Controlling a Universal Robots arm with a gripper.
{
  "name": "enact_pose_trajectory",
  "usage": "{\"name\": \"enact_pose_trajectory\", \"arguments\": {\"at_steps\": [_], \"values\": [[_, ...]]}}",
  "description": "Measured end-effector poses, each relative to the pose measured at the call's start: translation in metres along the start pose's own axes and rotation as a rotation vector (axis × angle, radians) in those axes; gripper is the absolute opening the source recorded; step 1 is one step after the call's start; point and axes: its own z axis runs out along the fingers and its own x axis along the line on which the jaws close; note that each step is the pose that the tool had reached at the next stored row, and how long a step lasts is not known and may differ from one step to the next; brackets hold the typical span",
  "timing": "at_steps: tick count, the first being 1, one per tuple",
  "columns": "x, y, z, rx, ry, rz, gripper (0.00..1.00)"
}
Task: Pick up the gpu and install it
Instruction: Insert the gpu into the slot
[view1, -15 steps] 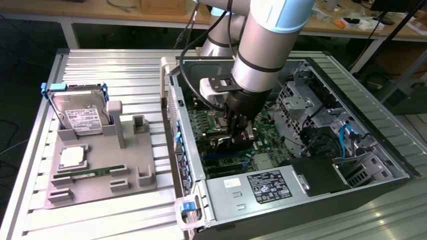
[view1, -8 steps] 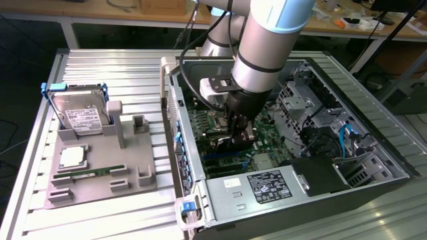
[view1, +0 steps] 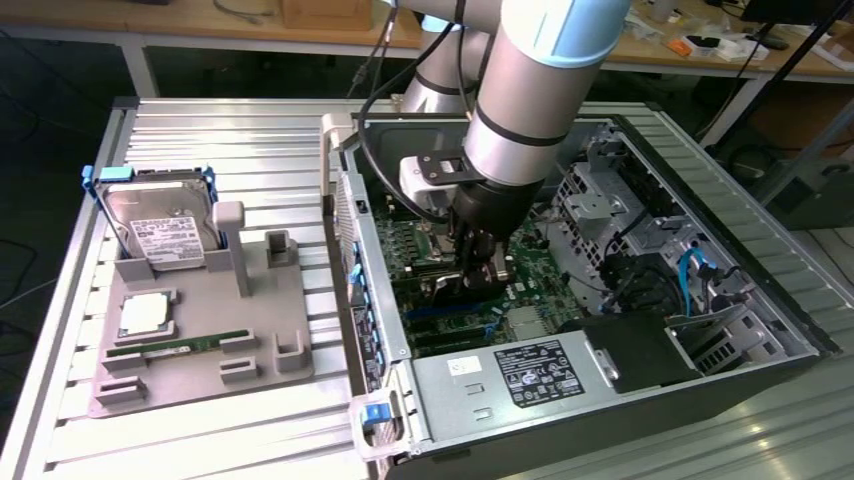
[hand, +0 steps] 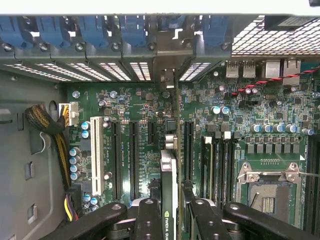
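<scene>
The gpu (hand: 168, 187) stands on edge inside the open computer case (view1: 667, 405), clamped between the two black fingers (hand: 148, 220) of the tool (hand: 174, 206). The card hangs over the green motherboard (hand: 135, 105), in line with the expansion slots, and its far end reaches toward the rear slot openings. Whether its lower edge sits in a slot cannot be told. Beside it lie one white slot (hand: 96, 155) and two long black slots (hand: 116, 160).

One grey arm (view1: 534, 90) comes down into the case, which lies on its side on a ribbed metal tabletop (view1: 240, 130). On the exterior view's left, well apart from the case, one grey holder block (view1: 200, 365) carries one hard drive (view1: 167, 235), one processor chip (view1: 144, 315) and one memory stick (view1: 174, 348). Behind the tabletop run wooden workbenches (view1: 174, 25) strewn with cables and small items.
</scene>
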Motion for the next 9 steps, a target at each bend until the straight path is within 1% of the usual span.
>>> {"name": "enact_pose_trajectory", "arguments": {"at_steps": [9], "values": [[0.0000,0.0016,0.0014,0.0000,0.0001,0.000,0.27]]}}
